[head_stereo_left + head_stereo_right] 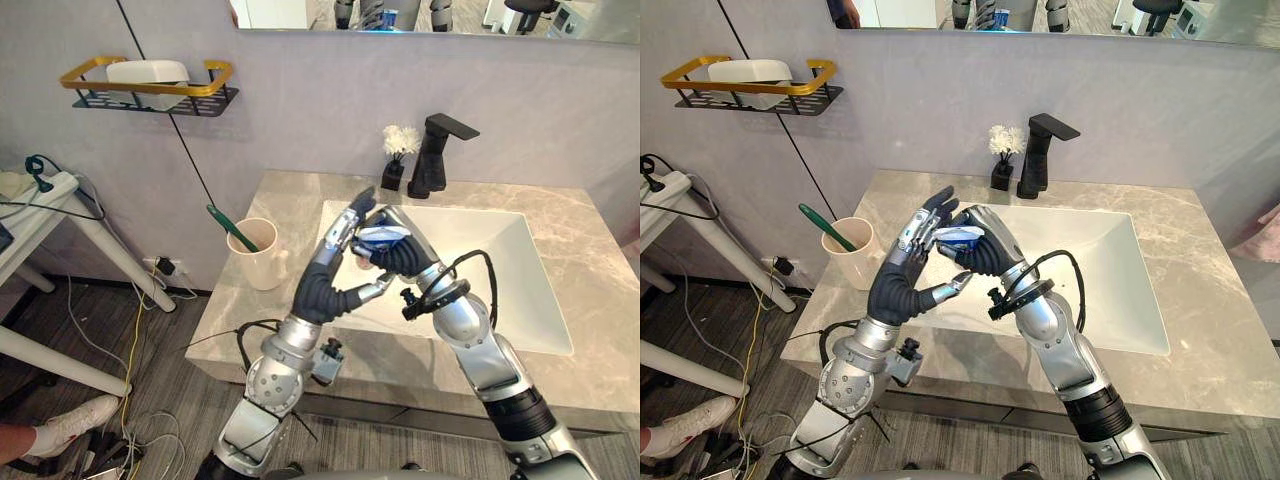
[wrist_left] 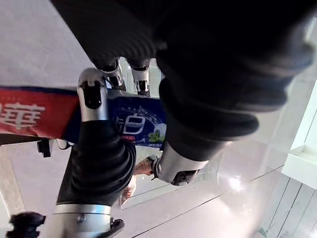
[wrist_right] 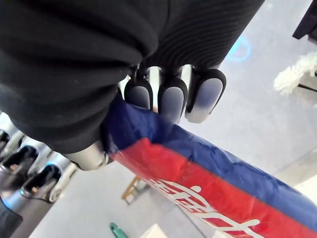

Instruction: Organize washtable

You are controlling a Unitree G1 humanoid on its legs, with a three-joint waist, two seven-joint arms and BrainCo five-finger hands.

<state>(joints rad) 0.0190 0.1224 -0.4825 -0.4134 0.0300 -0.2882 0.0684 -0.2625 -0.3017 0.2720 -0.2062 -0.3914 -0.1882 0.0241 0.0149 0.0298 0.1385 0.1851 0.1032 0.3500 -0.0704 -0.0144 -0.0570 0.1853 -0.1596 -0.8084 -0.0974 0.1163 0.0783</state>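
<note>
Marbled grey counter (image 1: 590, 300) surrounds a white sink (image 1: 500, 270), and the two hands meet above the sink's left rim. The right hand (image 1: 400, 255) curls round a blue-and-red toothpaste tube (image 1: 380, 237), holding it in the air. The left hand (image 1: 325, 285) stands close beside the tube, fingers straight and thumb spread apart. Further left, a cream cup (image 1: 258, 255) holds a green toothbrush (image 1: 230, 228). Behind stands a black tap (image 1: 435, 155).

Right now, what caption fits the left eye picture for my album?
Right hand grips a toothpaste tube over the sink, left hand open beside it.
</note>
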